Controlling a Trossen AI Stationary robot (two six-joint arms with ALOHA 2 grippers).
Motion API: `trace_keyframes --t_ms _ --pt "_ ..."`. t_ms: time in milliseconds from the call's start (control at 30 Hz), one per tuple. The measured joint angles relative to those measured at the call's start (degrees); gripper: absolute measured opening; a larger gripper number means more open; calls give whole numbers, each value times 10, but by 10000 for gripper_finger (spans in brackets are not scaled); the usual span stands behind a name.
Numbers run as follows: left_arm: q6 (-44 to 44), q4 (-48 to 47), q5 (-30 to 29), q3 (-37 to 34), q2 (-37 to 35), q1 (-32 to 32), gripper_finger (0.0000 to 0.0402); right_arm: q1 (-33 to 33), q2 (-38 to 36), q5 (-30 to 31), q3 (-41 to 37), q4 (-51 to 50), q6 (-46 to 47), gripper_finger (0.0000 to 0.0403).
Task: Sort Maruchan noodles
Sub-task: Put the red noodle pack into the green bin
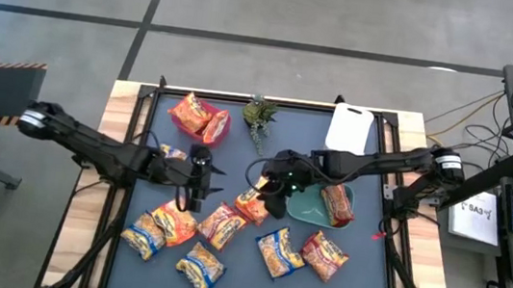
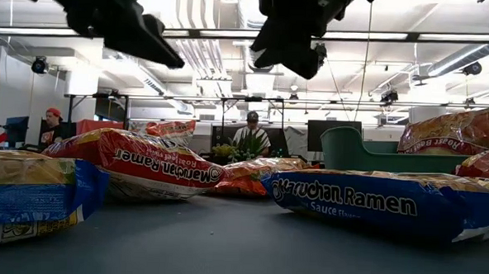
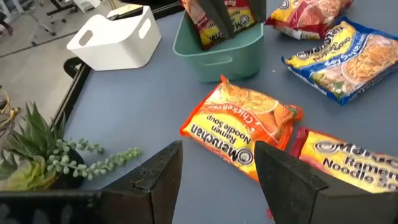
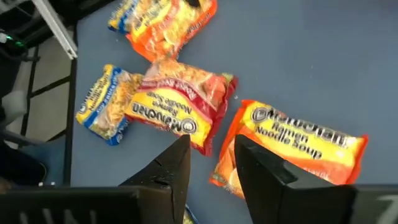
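Observation:
Several Maruchan noodle packets lie flat on the dark table. An orange packet (image 1: 251, 205) lies in the middle, and next to it a red one (image 1: 221, 225) and another orange one (image 1: 175, 220). Yellow-and-blue packets (image 1: 279, 251) lie nearer the front. My left gripper (image 1: 206, 182) hangs open above the table, left of centre, with the orange packet (image 3: 242, 127) ahead of its fingers. My right gripper (image 1: 265, 195) hangs above the orange packet (image 4: 292, 146) and the red packet (image 4: 180, 106), its fingers apart with nothing between them. In the low view both grippers (image 2: 117, 24) (image 2: 290, 40) stand well clear of the packets.
A teal bin (image 1: 305, 208) right of centre holds a red packet (image 1: 337, 204). A red bin (image 1: 219, 135) at the far left holds packets. A white bin (image 1: 350, 128) stands at the far right and a small green plant (image 1: 260, 115) at the far middle. People sit in the room behind.

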Motion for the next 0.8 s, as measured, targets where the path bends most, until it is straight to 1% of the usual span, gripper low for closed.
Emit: trace_keyframes --t_ms 133,233,433,533,667,800 --pt "0 13 -1 -20 -27 0 183 0 19 0 0 0 23 97" --pt "1 15 -1 -21 -36 0 183 0 37 0 16 -18 25 91" --pt "6 13 -1 -10 -35 0 183 4 83 0 68 -73 -29 89" --pt "7 -12 -1 3 -34 0 183 7 100 0 81 -76 -48 89" --pt "-23 -77 -1 26 -35 0 183 16 115 1 104 -89 -64 89" --pt "-41 -98 -1 37 -36 0 183 35 126 8 131 -89 -74 89"
